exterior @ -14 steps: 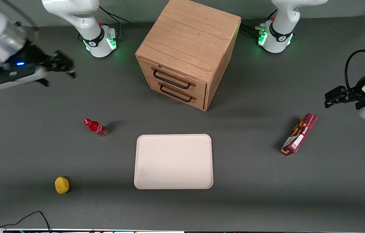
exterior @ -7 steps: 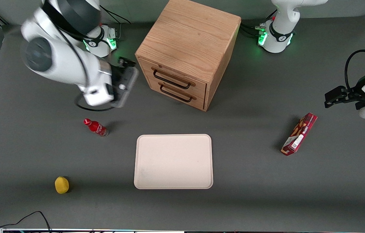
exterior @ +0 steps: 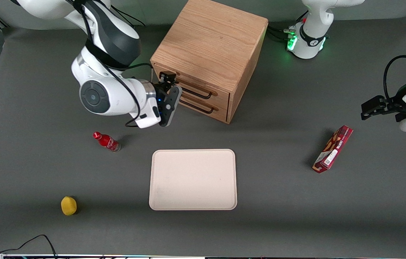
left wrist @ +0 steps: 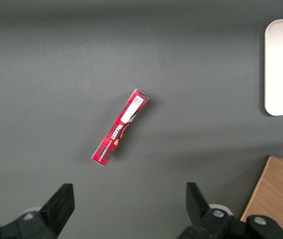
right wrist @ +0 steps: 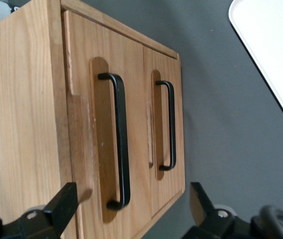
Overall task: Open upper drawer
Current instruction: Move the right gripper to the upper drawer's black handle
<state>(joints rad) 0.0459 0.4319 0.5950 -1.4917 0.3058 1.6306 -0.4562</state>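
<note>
The wooden cabinet [exterior: 210, 39] stands at the back middle of the table, both drawers shut. The upper drawer [exterior: 222, 94] is the higher one, with a thin black handle [exterior: 198, 94]; the lower drawer [exterior: 220, 109] sits under it. My right gripper [exterior: 174, 88] hangs in front of the drawer fronts, at their end toward the working arm, close to them. In the right wrist view the upper drawer [right wrist: 81, 124] and its handle [right wrist: 121, 139] lie between my open fingers [right wrist: 61, 204]. The gripper [right wrist: 131, 209] holds nothing and is short of the handle. The lower drawer's handle [right wrist: 169, 124] is beside it.
A white tray [exterior: 192, 179] lies nearer the front camera than the cabinet and also shows in the right wrist view [right wrist: 270, 50]. A red bottle [exterior: 106, 141] and a yellow fruit [exterior: 68, 205] lie toward the working arm's end. A red box [exterior: 333, 148] lies toward the parked arm's end.
My right arm has swung in from the working arm's end of the table, and the gripper now faces the cabinet's drawer fronts. The drawers have not moved.
</note>
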